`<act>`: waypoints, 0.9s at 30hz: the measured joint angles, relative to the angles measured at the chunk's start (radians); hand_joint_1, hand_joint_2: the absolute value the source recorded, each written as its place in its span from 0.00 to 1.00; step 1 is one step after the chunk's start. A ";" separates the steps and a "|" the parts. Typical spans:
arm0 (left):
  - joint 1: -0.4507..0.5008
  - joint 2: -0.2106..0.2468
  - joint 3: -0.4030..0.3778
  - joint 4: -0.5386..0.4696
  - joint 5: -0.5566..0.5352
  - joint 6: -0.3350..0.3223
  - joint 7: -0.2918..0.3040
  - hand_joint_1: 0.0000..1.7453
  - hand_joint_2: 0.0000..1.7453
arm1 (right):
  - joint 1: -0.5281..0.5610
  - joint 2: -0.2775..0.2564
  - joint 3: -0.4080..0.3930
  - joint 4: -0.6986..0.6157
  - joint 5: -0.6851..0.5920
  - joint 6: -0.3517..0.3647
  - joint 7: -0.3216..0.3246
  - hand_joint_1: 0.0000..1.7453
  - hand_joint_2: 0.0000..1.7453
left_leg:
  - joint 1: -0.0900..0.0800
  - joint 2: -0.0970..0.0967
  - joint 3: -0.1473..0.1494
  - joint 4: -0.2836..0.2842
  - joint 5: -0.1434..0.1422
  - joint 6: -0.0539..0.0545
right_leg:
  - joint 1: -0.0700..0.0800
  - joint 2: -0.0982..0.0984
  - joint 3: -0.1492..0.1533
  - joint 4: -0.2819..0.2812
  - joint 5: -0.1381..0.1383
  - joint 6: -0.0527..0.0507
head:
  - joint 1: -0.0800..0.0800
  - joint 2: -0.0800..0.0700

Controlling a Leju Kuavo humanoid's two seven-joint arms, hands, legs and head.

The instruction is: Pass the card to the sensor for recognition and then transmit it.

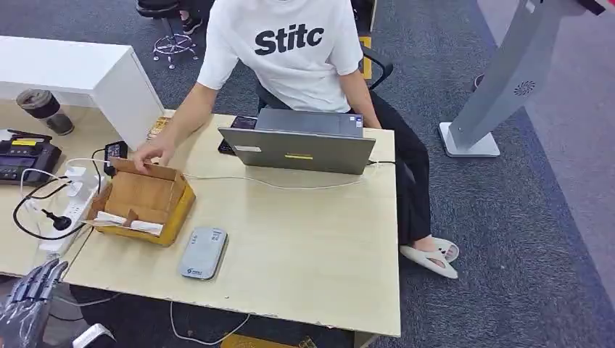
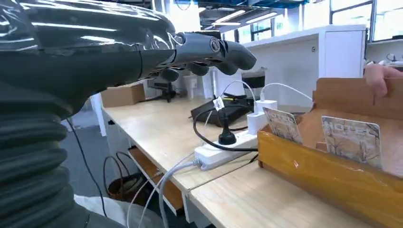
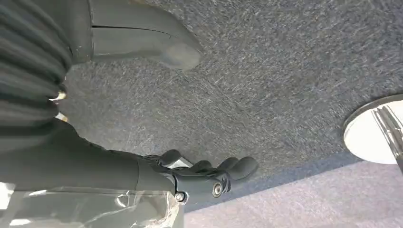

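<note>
My left robot hand point(image 1: 32, 286) hangs just off the near left corner of the surface point(image 1: 304, 246), above the level of its top, holding nothing; its dark fingers point(image 2: 214, 52) lie loosely spread and slightly curled. My right robot hand point(image 3: 204, 175) hangs over grey carpet point(image 3: 266, 71), also holding nothing, with its fingers apart and gently bent.

A cardboard box point(image 1: 145, 203) sits near the left edge of the surface. Cards point(image 2: 351, 140) stand upright inside it, leaning along the wall nearest me; from my left wrist I can see two of them side by side, both printed with a pale pattern. A person in a white T-shirt sits at the far edge, and the person's hand point(image 1: 152, 152) rests on the far flap of the box.

The grey card sensor point(image 1: 203, 252) lies flat on the surface just beside the box, close to the near edge. An open laptop point(image 1: 301, 145) stands at the far edge, its back toward me, and a white cable point(image 1: 290, 185) runs across the surface between it and the box. On the neighbouring desk to the left lies a white power strip point(image 1: 69, 210) with a black plug in it.
</note>
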 joint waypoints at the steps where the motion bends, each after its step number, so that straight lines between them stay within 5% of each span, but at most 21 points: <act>1: 0.000 0.003 0.000 0.000 -0.001 0.000 0.000 0.00 1.00 | -0.001 0.000 -0.001 0.002 0.000 0.000 0.000 0.00 1.00 | 0.000 0.000 0.000 0.000 0.000 0.000 | 0.000 0.000 0.000 0.000 0.000 0.000 | 0.001 0.000; 6: 0.000 0.013 -0.004 0.000 -0.001 0.000 0.005 0.00 1.00 | -0.003 0.000 -0.007 0.008 0.002 0.000 0.000 0.00 1.00 | 0.000 0.000 0.000 0.000 0.000 0.000 | 0.000 0.000 0.000 0.000 0.000 0.000 | 0.000 0.000; 10: -0.006 0.031 -0.004 0.000 -0.028 0.041 0.089 0.00 1.00 | -0.005 -0.002 -0.010 0.024 0.039 0.000 0.006 0.00 1.00 | 0.000 0.000 0.000 0.000 0.000 0.000 | 0.000 0.000 0.000 0.000 0.000 0.000 | 0.000 0.000; 13: -0.026 0.075 -0.002 0.015 -0.074 0.085 0.165 0.00 1.00 | -0.011 -0.013 -0.016 0.060 0.076 -0.003 0.002 0.00 1.00 | 0.000 0.000 0.000 0.000 0.000 0.000 | 0.000 0.000 0.000 0.000 0.000 0.000 | 0.000 0.000; 27: -0.203 0.261 0.034 0.295 -0.071 0.144 0.199 0.00 1.00 | -0.036 -0.098 -0.013 0.237 0.163 -0.034 -0.032 0.00 1.00 | 0.001 0.000 0.000 0.000 0.001 -0.001 | 0.001 0.001 0.002 0.001 0.001 -0.002 | 0.000 0.000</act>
